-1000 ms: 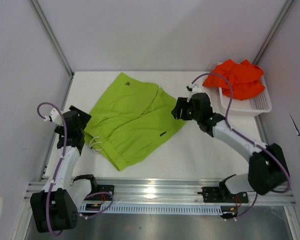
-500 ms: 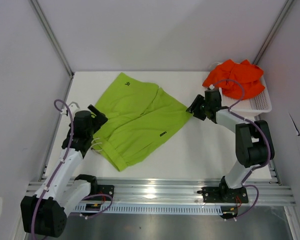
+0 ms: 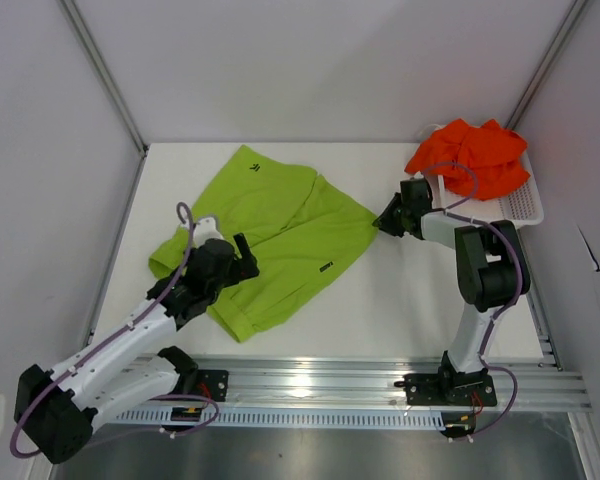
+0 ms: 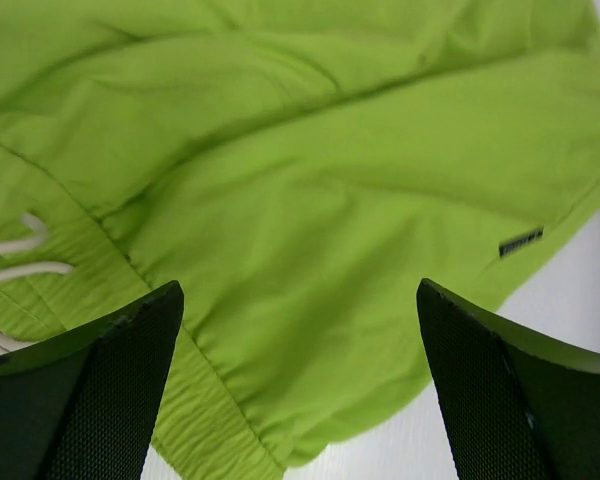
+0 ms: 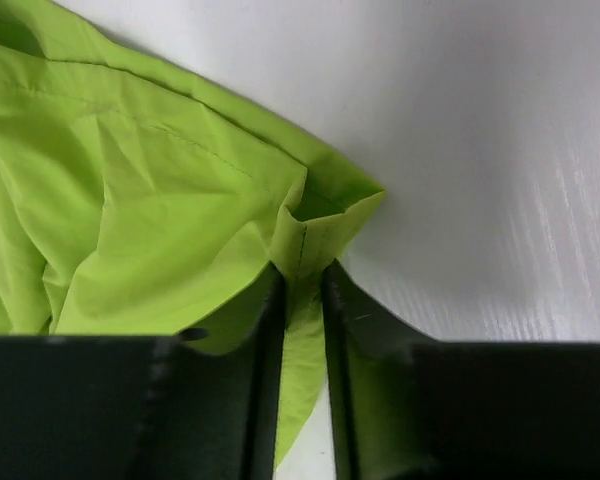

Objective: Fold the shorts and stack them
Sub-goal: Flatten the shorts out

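The right gripper [image 5: 302,285] pinches only a thin fold of hem at the corner of the lime green shorts [image 3: 275,235] nearest the white basket [image 3: 520,208]. The left gripper [image 4: 298,295] hovers spread over the waistband end, farthest from the basket, holding nothing. With just 1 corner held, a pull could slip the hem free or drag the whole pair across the table [image 3: 410,300], bunching it. The bite looks shallow, though its depth is hidden. The orange-red shorts [image 3: 472,157] lie heaped in the basket.
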